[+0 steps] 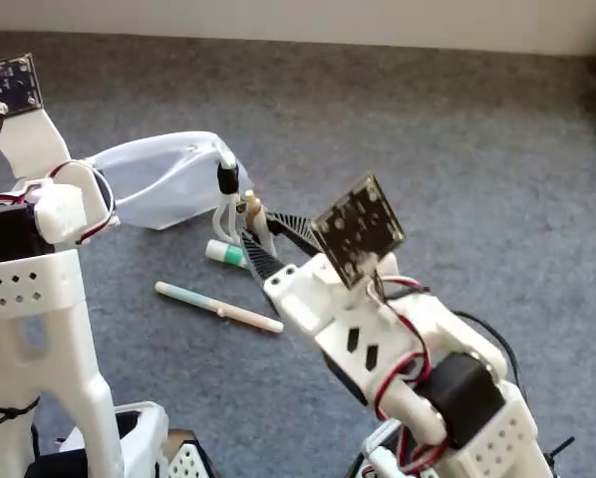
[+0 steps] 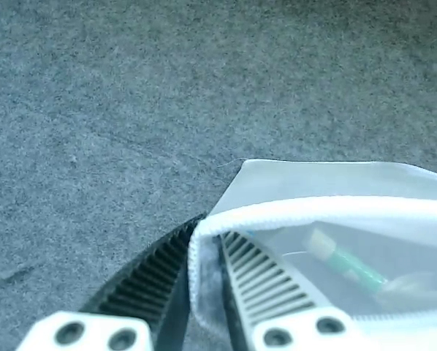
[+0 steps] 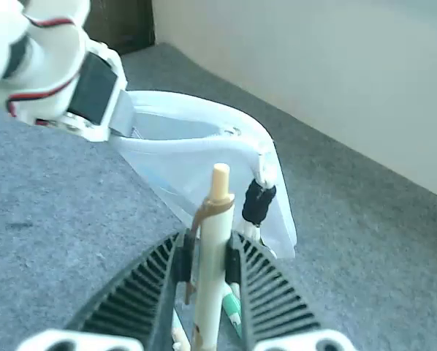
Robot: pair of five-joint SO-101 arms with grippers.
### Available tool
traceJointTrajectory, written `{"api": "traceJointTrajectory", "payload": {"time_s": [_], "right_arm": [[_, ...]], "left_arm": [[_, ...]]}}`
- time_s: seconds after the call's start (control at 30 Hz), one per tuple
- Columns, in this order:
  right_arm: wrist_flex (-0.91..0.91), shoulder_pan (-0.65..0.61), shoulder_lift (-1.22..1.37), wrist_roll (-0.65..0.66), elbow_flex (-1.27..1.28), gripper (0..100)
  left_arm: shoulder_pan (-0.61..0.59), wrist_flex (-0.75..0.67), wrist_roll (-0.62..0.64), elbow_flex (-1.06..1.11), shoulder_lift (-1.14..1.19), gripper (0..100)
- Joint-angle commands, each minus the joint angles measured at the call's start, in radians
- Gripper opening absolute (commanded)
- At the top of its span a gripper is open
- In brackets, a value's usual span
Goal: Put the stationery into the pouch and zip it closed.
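A translucent white pouch point(image 1: 168, 179) lies on the grey carpet with its mouth open, its black zipper pull point(image 1: 227, 179) at the near end. My left gripper point(image 2: 204, 274) is shut on the pouch's zipper rim point(image 2: 313, 208) at the other end. My right gripper point(image 3: 207, 243) is shut on a cream pen point(image 3: 213, 219) with a brown clip, held upright just before the pouch's mouth point(image 3: 196, 153). In the high view this pen point(image 1: 253, 214) stands beside the zipper pull. A green-and-white item point(image 2: 346, 267) shows through the pouch wall; I cannot tell if it is inside.
A teal-and-cream pen point(image 1: 218, 307) and a green-capped marker point(image 1: 225, 253) lie loose on the carpet near the right gripper point(image 1: 268, 239). A pale wall point(image 1: 378, 20) runs along the far edge. Open carpet stretches to the right.
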Motion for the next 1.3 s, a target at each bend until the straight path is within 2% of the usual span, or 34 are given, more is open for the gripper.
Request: {"api": "traceJointTrajectory", "payload": {"time_s": [0.0,0.23,0.37,0.5,0.93,1.17,1.27], "right_arm": [[-0.002,-0.044,-0.065,-0.011,-0.012,0.5],[-0.107,-0.076,-0.153,-0.012,0.038,0.5],[-0.269,-0.076,-0.228,-0.020,0.136,0.5],[-0.427,-0.076,-0.278,-0.081,0.213,0.5],[-0.891,-0.073,-0.285,-0.081,0.343,0.5],[-0.978,-0.068,-0.278,-0.074,0.367,0.5],[-0.978,-0.068,-0.225,0.002,0.360,0.5]], "left_arm": [[0.047,-0.003,-0.043,0.012,-0.001,1],[0.122,-0.002,-0.069,0.010,-0.001,1],[0.165,0.005,-0.100,0.010,-0.001,1],[0.176,0.005,-0.100,0.012,-0.001,1],[0.179,0.006,-0.101,0.021,-0.002,1],[0.174,0.006,-0.103,0.021,-0.002,1],[0.174,0.006,-0.103,0.021,-0.002,1]]}}
